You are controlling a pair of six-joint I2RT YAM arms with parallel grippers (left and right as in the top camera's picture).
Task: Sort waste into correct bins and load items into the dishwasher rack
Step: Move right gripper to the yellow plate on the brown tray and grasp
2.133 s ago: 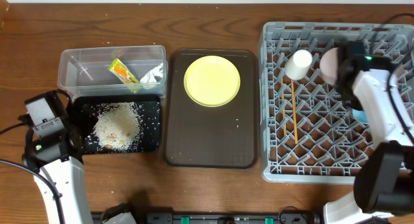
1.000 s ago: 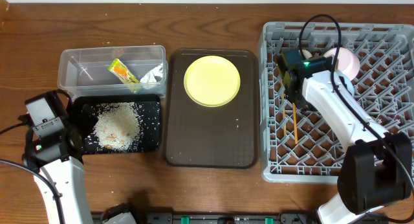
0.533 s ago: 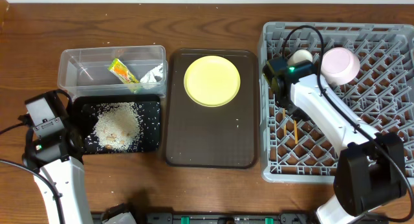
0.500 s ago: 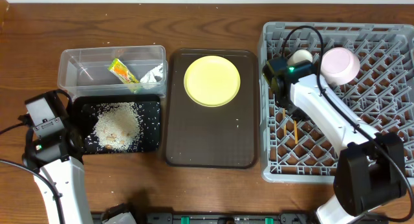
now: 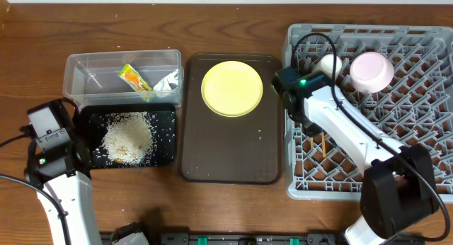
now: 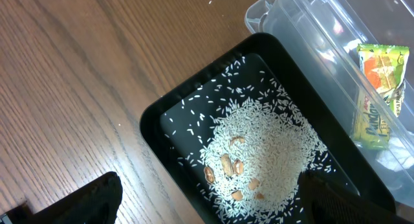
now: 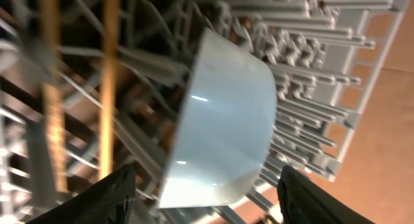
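1. Holding the snack wrapper (image 5: 134, 80) and the crumpled paper scrap (image 5: 167, 82), the clear tub (image 5: 85, 64) is sitting on the table (image 5: 226, 18), left of the brown serving tray (image 5: 230, 156).
2. The black tray (image 5: 167, 139) is lying just in front of the tub. Rice grains (image 5: 129, 137) are heaping at its centre, with strays scattering toward the walls and a few tan bits showing among them.
3. The serving tray is carrying the yellow plate (image 5: 232, 88), which is resting flat at its far end.
4. The dishwasher rack (image 5: 417, 96) is occupying the right of the table. The white cup (image 5: 329, 63) and the pink bowl (image 5: 371, 70) are sitting along its far side, the cup nearer the left wall. The chopsticks (image 5: 323, 140) are lying on the lattice floor, partly hidden by the right arm.
5. The light blue bowl (image 7: 223, 120) is leaning on its side among the pegs, near the chopsticks.
6. The right end effector (image 7: 206, 179) is hanging at the rack's left wall, fingers spreading apart and grasping nothing.
7. The left end effector (image 6: 210, 198) is hovering above the black tray, fingers standing wide apart, released.
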